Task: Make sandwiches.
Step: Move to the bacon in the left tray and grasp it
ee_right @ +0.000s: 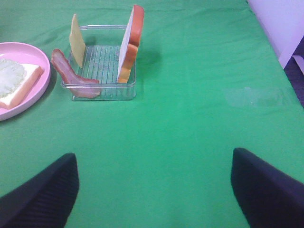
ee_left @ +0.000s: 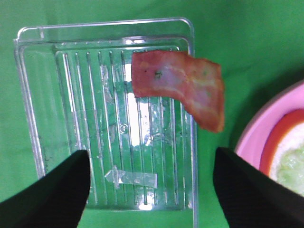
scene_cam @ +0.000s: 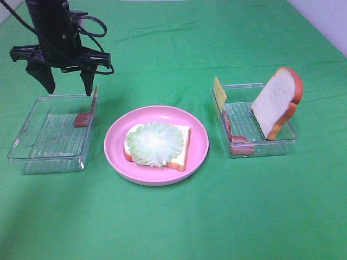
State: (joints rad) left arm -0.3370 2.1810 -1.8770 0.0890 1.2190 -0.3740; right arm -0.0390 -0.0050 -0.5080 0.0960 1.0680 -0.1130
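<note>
Exterior high view, green surface [scene_cam: 173, 227]: pink plate [scene_cam: 198, 146] in the middle, one clear tray on each side.

Left hand [scene_cam: 69, 86]: hangs above the far end of the left tray [scene_cam: 32, 157]. Fingers part open, nothing between them.

Right hand [ee_right: 152, 156]: seen only by its own wrist camera. Wide open, empty, over bare cloth. The right tray [ee_right: 102, 90] is well ahead of it.

Sandwich so far: bottom slice [scene_cam: 181, 154] flat on the plate, lettuce [scene_cam: 154, 143] on top of it.

Right tray stock: second bread slice [scene_cam: 276, 103] leaning upright, cheese [scene_cam: 219, 92] on edge at the plate-side corner, second bacon strip [scene_cam: 238, 143] draped over the rim.

Key relation: bacon strip [ee_left: 185, 88] is below the left hand [ee_left: 151, 156], offset toward its plate-side finger. It leans tilted on the left tray's [ee_left: 28, 95] plate-side wall, one end inside, the other hanging out past the rim. Its long axis runs about in line with the gap between the fingers.

Judgement: bacon is the next layer and the left hand is much the nearer. It must shift toward the plate and probably turn, so that the fingers close across the strip's width.
</note>
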